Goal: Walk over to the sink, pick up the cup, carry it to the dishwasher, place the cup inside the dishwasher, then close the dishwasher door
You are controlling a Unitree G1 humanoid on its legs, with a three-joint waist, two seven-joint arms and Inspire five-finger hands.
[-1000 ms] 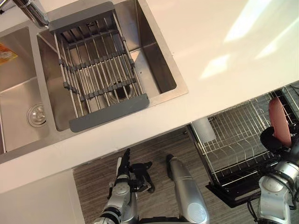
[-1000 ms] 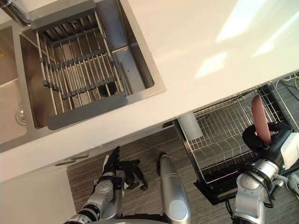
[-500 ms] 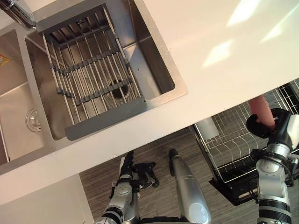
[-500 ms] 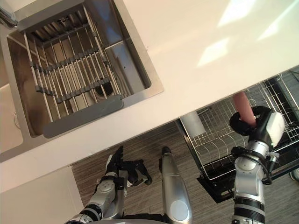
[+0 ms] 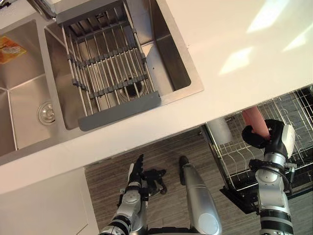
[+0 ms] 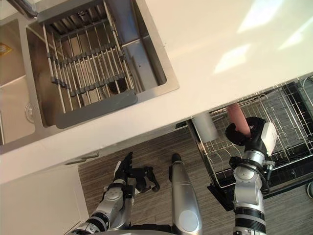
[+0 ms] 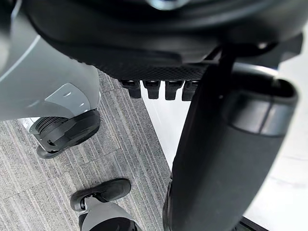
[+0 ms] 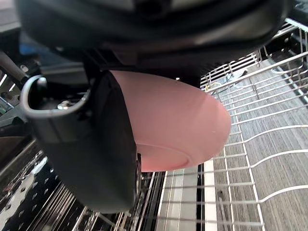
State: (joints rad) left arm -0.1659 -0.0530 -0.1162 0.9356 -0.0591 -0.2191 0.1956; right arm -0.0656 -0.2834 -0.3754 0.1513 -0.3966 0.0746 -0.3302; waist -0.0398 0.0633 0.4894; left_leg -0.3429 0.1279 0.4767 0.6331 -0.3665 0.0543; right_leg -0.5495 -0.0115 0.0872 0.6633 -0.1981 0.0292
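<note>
Our right hand (image 5: 266, 137) is clenched around the pink cup (image 5: 255, 119), its dark fingers and thumb wrapped round the lower part while the rest of the cup stands out tilted toward the white countertop (image 5: 234, 49). The cup hangs over the left part of the pulled-out dishwasher rack (image 5: 293, 122), close to the counter's near edge and a little to the right of a white cylindrical piece (image 5: 221, 131) that stands at the rack's far left corner. In the right wrist view we see the cup's round pink body with the rack's wires past it, but we cannot tell whether the cup touches them. Our left hand (image 5: 146, 178) hangs low on the left above the grey wood-grain floor (image 5: 107, 186), well apart from the cup, its fingers spread open and holding nothing. Far to the left, set into the countertop, lies the steel double sink (image 5: 29, 93). A grey-framed drying rack (image 5: 110, 68) spans its right basin, a small orange item (image 5: 11, 49) lies in the left basin, and the faucet (image 5: 41, 7) stands at the far edge between them.
</note>
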